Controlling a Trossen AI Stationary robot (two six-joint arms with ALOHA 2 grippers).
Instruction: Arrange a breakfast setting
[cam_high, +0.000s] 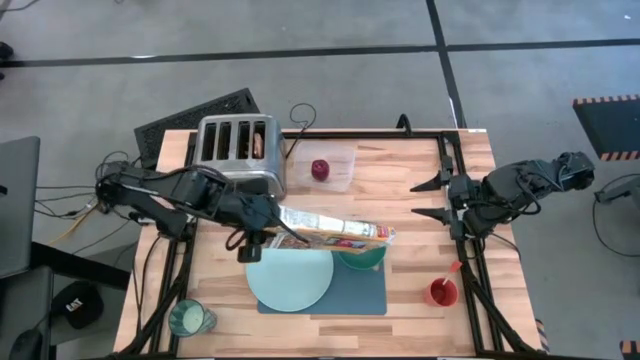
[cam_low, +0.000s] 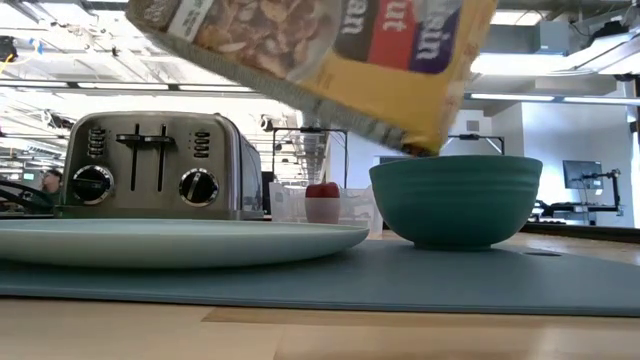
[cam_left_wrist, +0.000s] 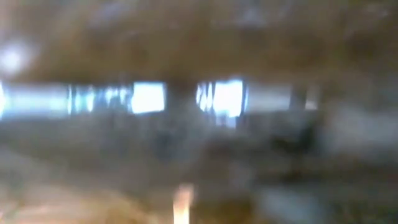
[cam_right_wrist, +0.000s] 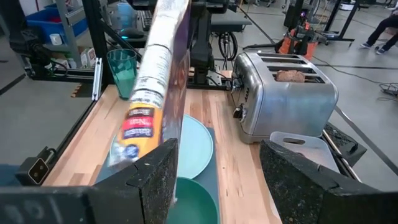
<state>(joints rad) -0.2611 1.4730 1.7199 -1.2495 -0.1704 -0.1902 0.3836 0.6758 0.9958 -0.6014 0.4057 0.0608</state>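
Observation:
My left gripper (cam_high: 262, 234) is shut on a yellow cereal box (cam_high: 335, 230), which is tipped over the green bowl (cam_high: 362, 256). In the low view the box's lower end (cam_low: 430, 130) hangs just above the bowl's rim (cam_low: 455, 162). The bowl and the pale mint plate (cam_high: 290, 278) rest on the slate-blue mat (cam_high: 355, 296). A toast slice (cam_right_wrist: 290, 76) sticks out of a toaster slot. The dark red fruit (cam_high: 319, 169) lies in a clear tray. My right gripper (cam_high: 426, 198) is open and empty at the table's right side. My left gripper holds the cereal box by its left end (cam_high: 284, 220), coming from the table's left. The box is lifted clear and slants down toward the bowl. The gripper's own body hides how the fingers lie on the box, and the left wrist view is blurred.
The chrome toaster (cam_high: 238, 152) stands at the far left. A glass of pale liquid (cam_high: 190, 320) stands at the near left corner. A small red cup (cam_high: 441, 293) stands at the near right, with a thin red handle (cam_high: 456, 268) beside it.

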